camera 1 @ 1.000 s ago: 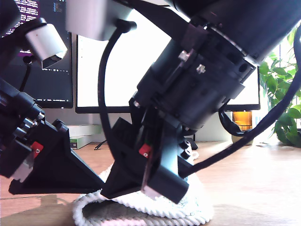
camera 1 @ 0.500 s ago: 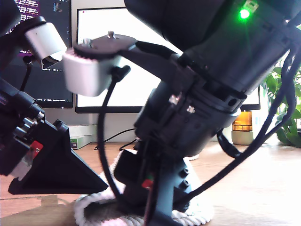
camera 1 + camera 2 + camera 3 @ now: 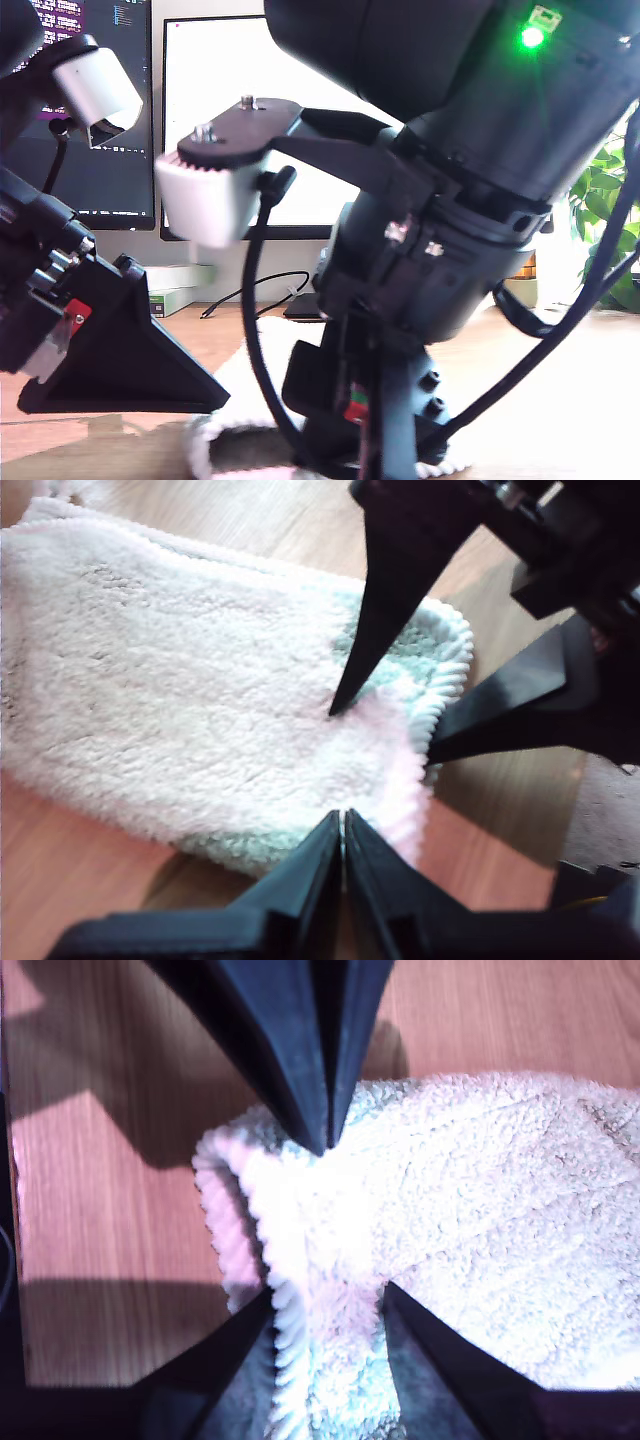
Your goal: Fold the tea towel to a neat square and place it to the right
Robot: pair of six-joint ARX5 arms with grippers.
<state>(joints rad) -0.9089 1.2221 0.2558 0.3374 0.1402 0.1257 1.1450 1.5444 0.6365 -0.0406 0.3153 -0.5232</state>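
Note:
The tea towel (image 3: 180,680) is a fluffy off-white cloth with a ribbed corded edge, lying folded on the wooden table (image 3: 500,810). My second gripper (image 3: 328,1290) straddles one corner of it, with bunched cloth and corded edge (image 3: 285,1360) filling the gap between its fingers (image 3: 365,630). My first gripper (image 3: 341,820) is shut, its tips meeting at the towel's near edge with no cloth seen between them. From the second wrist view, its joined tips (image 3: 322,1145) touch that same corner. In the exterior view the towel (image 3: 262,355) shows low under the second arm (image 3: 430,260).
Two monitors stand behind, a white screen (image 3: 215,110) and a dark one with code (image 3: 115,130). A plant (image 3: 605,200) is at the exterior view's right. Small boxes (image 3: 180,285) and a cable (image 3: 255,290) lie near the monitors. Bare wood (image 3: 570,400) extends to the exterior view's right.
The second arm has swung toward the exterior view's right and dropped lower. The towel has shifted the same way and one side now stands raised. The first arm has stayed put.

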